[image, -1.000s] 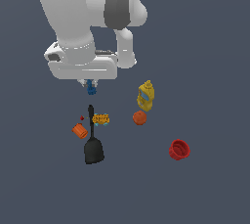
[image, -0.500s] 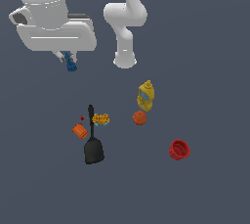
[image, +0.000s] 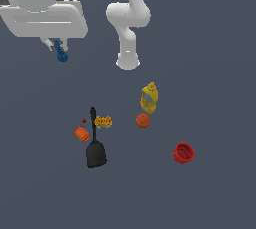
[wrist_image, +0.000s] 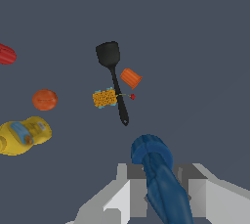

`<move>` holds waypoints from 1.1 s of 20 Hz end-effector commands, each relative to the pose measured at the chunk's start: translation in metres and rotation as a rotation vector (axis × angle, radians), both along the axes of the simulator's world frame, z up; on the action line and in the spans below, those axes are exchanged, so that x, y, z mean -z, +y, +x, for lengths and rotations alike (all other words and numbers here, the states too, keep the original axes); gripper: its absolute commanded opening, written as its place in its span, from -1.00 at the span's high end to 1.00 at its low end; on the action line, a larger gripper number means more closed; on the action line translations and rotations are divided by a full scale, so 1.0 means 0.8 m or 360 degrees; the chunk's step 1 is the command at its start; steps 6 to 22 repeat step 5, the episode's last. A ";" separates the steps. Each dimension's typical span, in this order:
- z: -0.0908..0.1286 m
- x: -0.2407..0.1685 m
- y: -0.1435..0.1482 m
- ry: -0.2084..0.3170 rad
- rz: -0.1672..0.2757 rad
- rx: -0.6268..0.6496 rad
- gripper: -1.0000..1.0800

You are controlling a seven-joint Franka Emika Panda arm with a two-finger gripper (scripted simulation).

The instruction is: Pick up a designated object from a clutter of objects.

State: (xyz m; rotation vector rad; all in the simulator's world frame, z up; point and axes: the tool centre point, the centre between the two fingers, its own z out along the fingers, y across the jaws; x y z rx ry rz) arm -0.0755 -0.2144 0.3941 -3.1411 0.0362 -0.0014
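My gripper (image: 59, 49) is shut on the dark-blue knobbly piece (image: 61, 55) and holds it high above the surface, at the exterior view's upper left. In the wrist view the blue piece (wrist_image: 158, 174) sits between the two grey fingers (wrist_image: 129, 189) and sticks out past them. The rest of the clutter lies below: the black spatula (image: 94, 146), the yellow-orange bit (image: 103, 121), the orange cylinder (image: 82, 133), the red speck (image: 84, 120), the orange ball (image: 143, 120), the yellow bottle (image: 149, 97) and the red cup (image: 183, 153).
The arm's white base (image: 128, 60) stands behind the clutter. In the wrist view the spatula (wrist_image: 113, 74), yellow-orange bit (wrist_image: 104, 98), orange cylinder (wrist_image: 130, 78), ball (wrist_image: 45, 100), bottle (wrist_image: 23, 135) and cup (wrist_image: 7, 54) lie on the dark floor.
The gripper has risen with the blue piece in it and moved toward the exterior view's upper left. The items on the floor have not moved.
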 end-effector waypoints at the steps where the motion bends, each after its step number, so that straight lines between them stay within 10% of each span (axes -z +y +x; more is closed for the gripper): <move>1: 0.000 -0.001 -0.001 0.0002 -0.0001 -0.0002 1.00; 22: 0.003 0.002 0.002 0.0002 -0.0001 -0.0002 1.00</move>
